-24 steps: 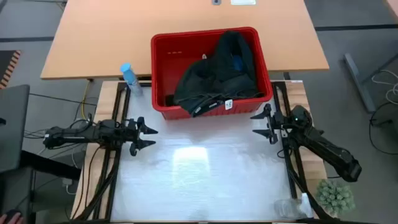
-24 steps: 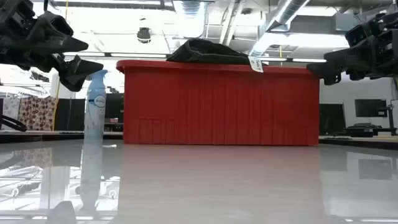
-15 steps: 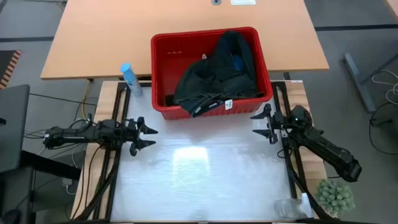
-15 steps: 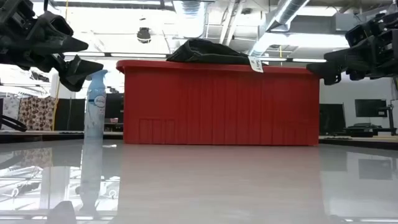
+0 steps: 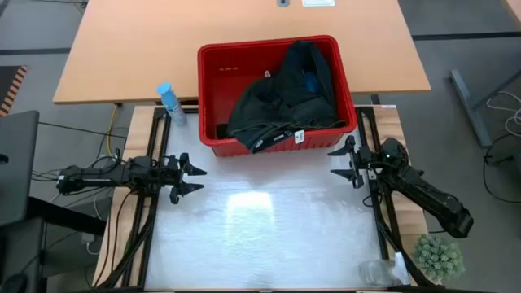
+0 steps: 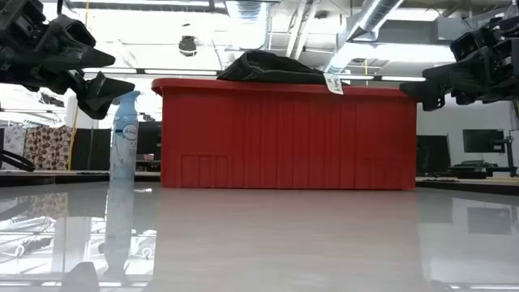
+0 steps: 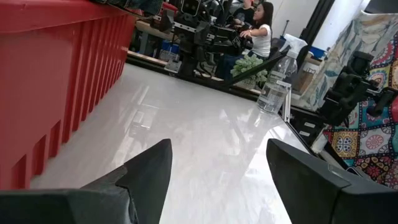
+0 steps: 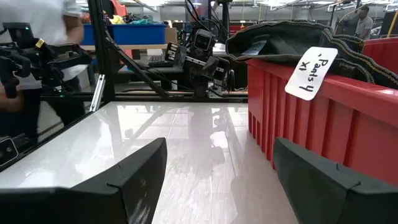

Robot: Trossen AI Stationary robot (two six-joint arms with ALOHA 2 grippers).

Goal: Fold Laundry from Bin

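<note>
Currently, the red bin (image 5: 277,94) is resting at the far edge of the glossy white worktop (image 5: 260,236), midway between the two arms. The laundry (image 5: 285,98) is being held inside the bin: a heap of black garments is piled toward its right half, with a small bright blue item showing among the folds. One garment is being draped over the near rim, and a white tag (image 8: 311,71) is hanging from it. The left hand (image 5: 194,179) is being held above the worktop near the bin's left corner, fingers spread, nothing gripped. The right hand (image 5: 340,161) is being held just beside the bin's right corner, likewise spread and empty. A blue spray bottle (image 5: 169,102) is being kept left of the bin.
</note>
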